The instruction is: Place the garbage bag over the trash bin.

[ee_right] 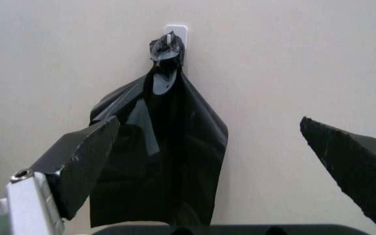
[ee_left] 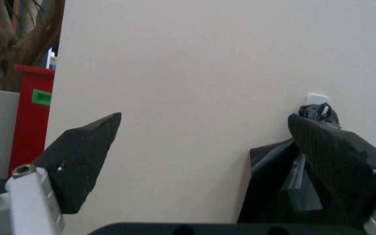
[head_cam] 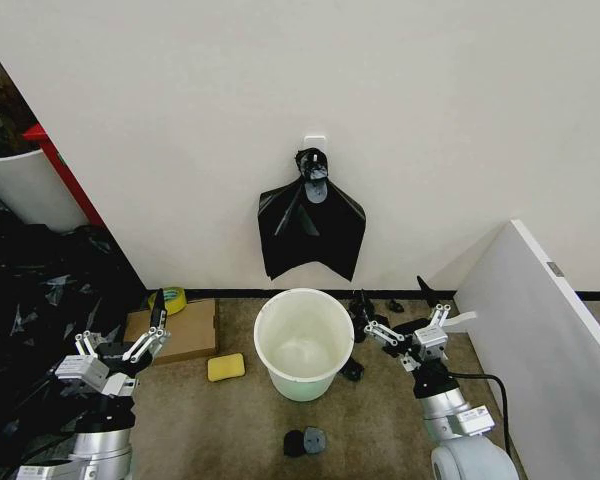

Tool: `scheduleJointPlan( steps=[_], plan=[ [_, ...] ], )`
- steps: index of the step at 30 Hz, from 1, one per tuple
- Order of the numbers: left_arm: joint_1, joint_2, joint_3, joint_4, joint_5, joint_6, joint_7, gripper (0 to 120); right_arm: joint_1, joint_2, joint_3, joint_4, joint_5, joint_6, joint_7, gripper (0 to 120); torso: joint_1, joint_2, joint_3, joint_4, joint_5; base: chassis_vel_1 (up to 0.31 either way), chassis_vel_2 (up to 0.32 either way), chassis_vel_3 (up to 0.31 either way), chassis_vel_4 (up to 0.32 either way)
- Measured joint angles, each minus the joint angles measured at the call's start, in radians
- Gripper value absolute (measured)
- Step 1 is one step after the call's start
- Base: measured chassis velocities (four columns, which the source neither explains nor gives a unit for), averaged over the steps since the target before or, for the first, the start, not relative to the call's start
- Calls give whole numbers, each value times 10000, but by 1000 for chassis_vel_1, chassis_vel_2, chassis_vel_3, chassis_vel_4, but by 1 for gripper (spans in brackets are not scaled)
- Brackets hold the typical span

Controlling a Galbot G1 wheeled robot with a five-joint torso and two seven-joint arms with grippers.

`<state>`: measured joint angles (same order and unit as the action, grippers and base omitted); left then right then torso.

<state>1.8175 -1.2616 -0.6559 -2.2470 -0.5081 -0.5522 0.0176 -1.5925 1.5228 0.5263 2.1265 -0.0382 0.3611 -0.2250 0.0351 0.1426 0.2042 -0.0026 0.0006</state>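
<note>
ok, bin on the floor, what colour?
White, plain, no lid. The trash bin shows best in the head view, standing between the two grippers.

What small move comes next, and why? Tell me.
Probably raise the right pincer toward the black bundle hanging on the wall: the trash bin below stands unlined, and both it and the left pincer are open and empty.
</note>
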Motion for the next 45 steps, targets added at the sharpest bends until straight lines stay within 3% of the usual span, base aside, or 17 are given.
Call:
scheduleJointPlan(
  steps=[15, 21, 30, 37, 41, 45],
  plan=[
    [-299, -99, 137, -74, 265, 281, -298, 100, -22, -41, -165, 73, -140, -151, 417, 100, 0, 0, 0, 0, 0, 0, 0, 0, 0],
    [-419, -337, 209, -237, 1165, 620, -643, 100, 171, -363, -485, 104, -213, -415, 806, 100, 0, 0, 0, 1, -1, 0, 0, 0, 0],
    [-475, -492, 425, -393, 1384, 762, -347, 100, 554, -870, -661, -126, -166, -726, 1286, 100, 0, 0, 0, 0, 0, 0, 0, 0, 0],
    [-375, -515, 558, -364, 1370, 815, 75, 100, 789, -1069, -1017, -280, 878, -1286, 1747, 100, 0, 0, 0, 0, 0, 0, 0, 0, 0],
    [-259, -564, 467, -447, 1334, 802, 221, 100, 1022, -1215, -1529, -211, 2656, -1794, 1698, 100, 0, 0, 0, -1, -1, 0, 0, 0, 0],
    [-95, -647, 343, -536, 1336, 740, 231, 100, 1465, -1117, -1890, -441, 3464, -2064, 1581, 100, 0, 0, 0, 1, 1, 0, 0, 0, 0]
  ],
)
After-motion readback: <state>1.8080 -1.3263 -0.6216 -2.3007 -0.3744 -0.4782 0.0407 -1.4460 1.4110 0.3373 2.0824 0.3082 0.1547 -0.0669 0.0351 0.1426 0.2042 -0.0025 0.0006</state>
